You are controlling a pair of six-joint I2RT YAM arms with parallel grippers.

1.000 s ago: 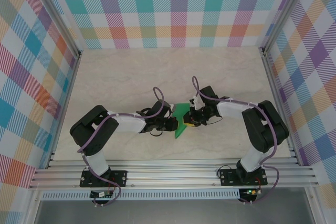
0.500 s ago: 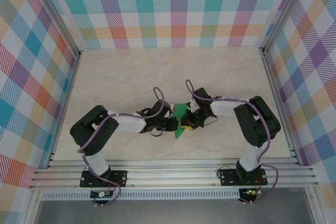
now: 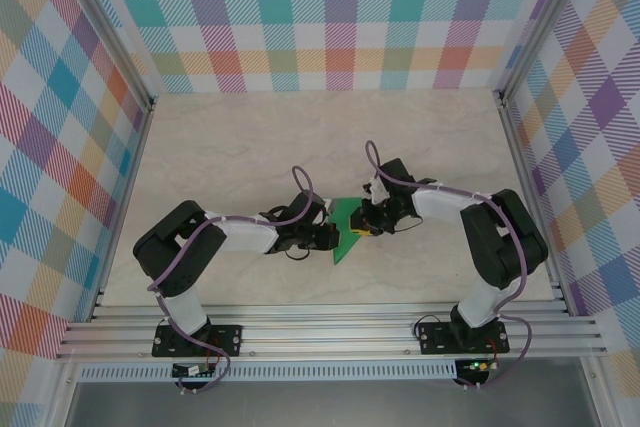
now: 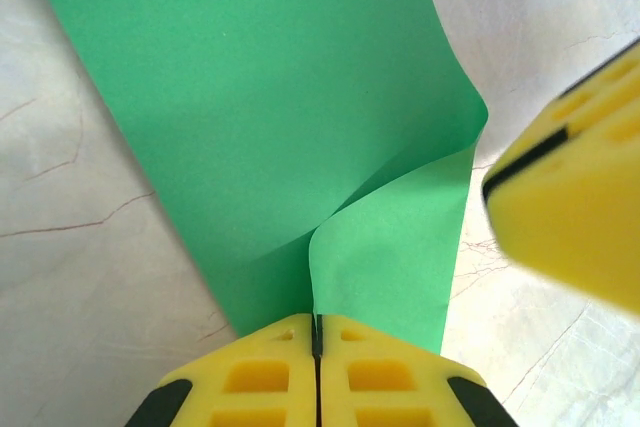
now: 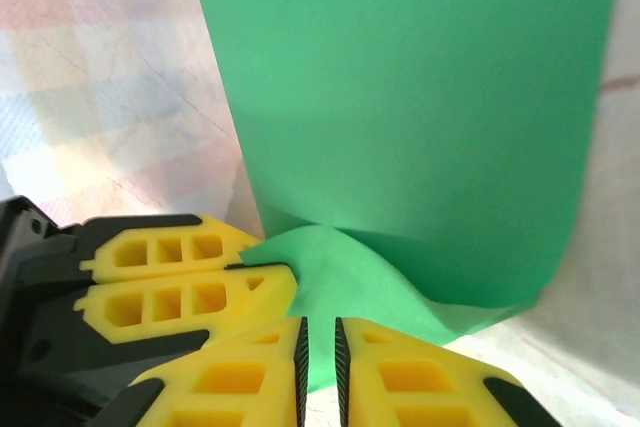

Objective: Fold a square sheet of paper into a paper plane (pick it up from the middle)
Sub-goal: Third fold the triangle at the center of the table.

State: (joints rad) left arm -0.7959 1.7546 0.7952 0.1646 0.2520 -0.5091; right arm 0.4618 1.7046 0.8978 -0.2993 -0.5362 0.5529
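Two grippers met the paper (image 3: 342,245): left gripper (image 4: 316,332) clamped on its near edge; right gripper (image 5: 318,342), jaws slightly parted astride it, grip uncertain. Judged best: match edges ahead before creasing.

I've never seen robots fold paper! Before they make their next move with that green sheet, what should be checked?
1. Left end effector shut on the green sheet: ok.
2. Right end effector gripping the sheet: cannot tell; a narrow gap shows between its jaws, with paper in it.
3. Sheet lying flat: not ok; it buckles near both end effectors.
4. Sheet free of tears: ok, where visible.
5. End effectors apart from each other: cannot tell; they are very close.
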